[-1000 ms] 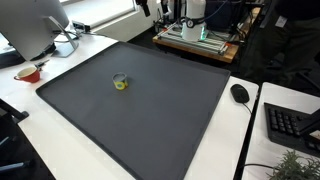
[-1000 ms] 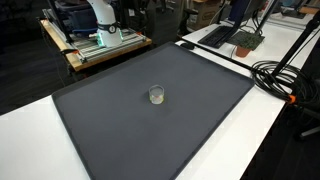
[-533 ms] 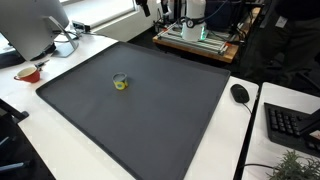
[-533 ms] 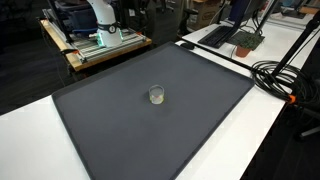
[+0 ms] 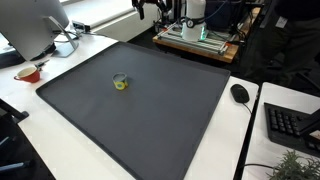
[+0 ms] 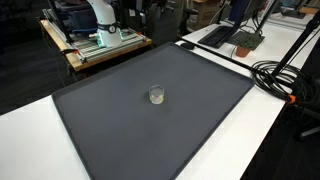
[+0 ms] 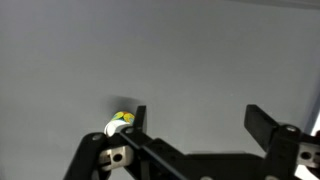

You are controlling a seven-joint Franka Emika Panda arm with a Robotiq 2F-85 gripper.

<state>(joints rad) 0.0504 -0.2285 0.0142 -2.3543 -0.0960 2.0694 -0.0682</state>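
Note:
A small clear glass (image 5: 120, 82) with something yellow-green in it stands upright on a dark grey mat (image 5: 150, 115). It shows in both exterior views (image 6: 156, 95). My gripper (image 5: 150, 8) hangs high above the mat's far edge, far from the glass, and is only partly in frame. In the wrist view the gripper (image 7: 200, 122) is open and empty, with both black fingers spread wide. The glass (image 7: 120, 123) shows small beside one finger, well below it.
A monitor (image 5: 35, 25) and a red cup (image 5: 28, 72) stand off one side of the mat. A mouse (image 5: 240, 93), a keyboard (image 5: 290, 125) and a plant (image 5: 292, 166) lie on the other. Black cables (image 6: 285, 80) and a wooden cart (image 6: 100, 45) border the mat.
The gripper has shifted slightly at the top edge of an exterior view and shows a little more. The glass has not moved.

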